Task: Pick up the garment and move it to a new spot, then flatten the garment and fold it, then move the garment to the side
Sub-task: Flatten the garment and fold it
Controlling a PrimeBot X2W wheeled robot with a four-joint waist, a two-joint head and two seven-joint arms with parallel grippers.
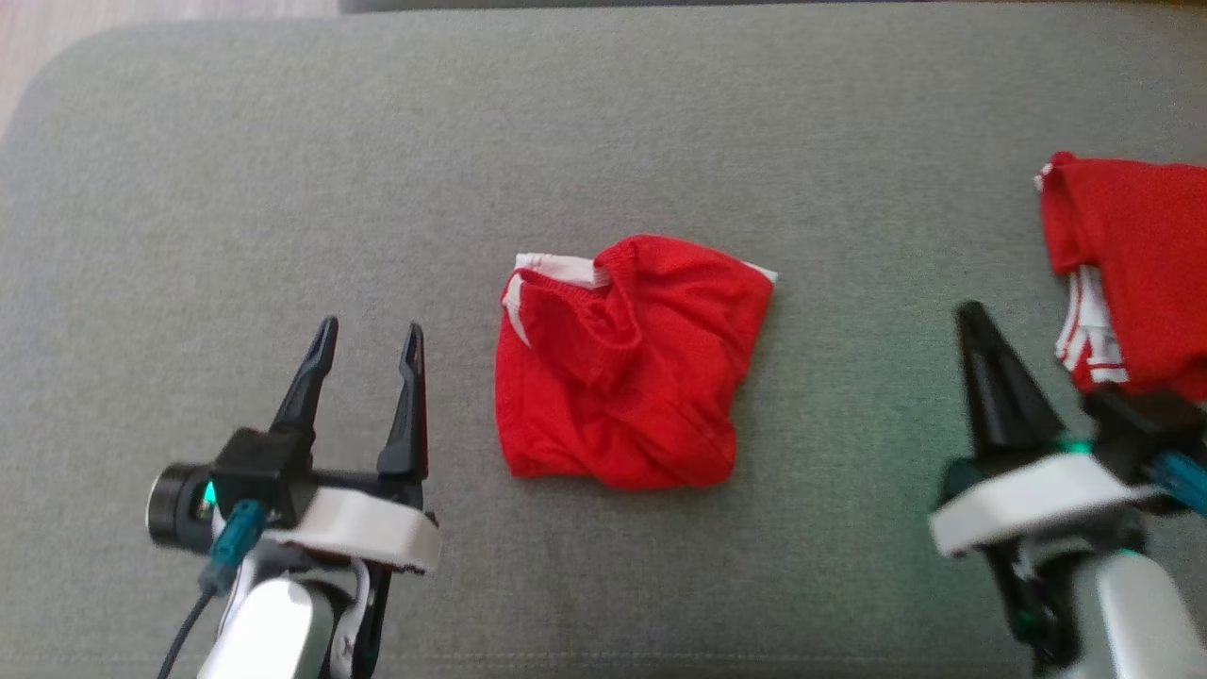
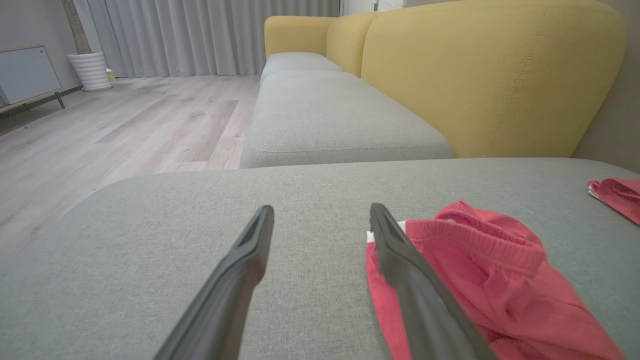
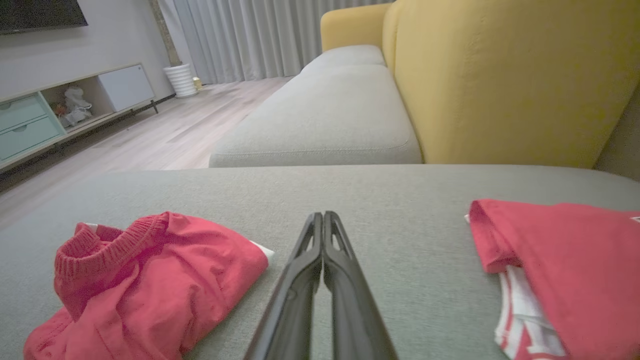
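The red garment point(image 1: 622, 368) lies crumpled on the grey cushion point(image 1: 660, 123) between the claws. The left claw point(image 1: 370, 328) gapes wide, empty; the right claw point(image 3: 323, 216) is pressed closed, gripping nothing.

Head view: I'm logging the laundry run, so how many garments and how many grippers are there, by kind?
Red garments: 2 (crumpled red garment in the middle, red garment at the right edge)
Grippers: 2 (left gripper, jaws open; right gripper, jaws shut)
Total: 4
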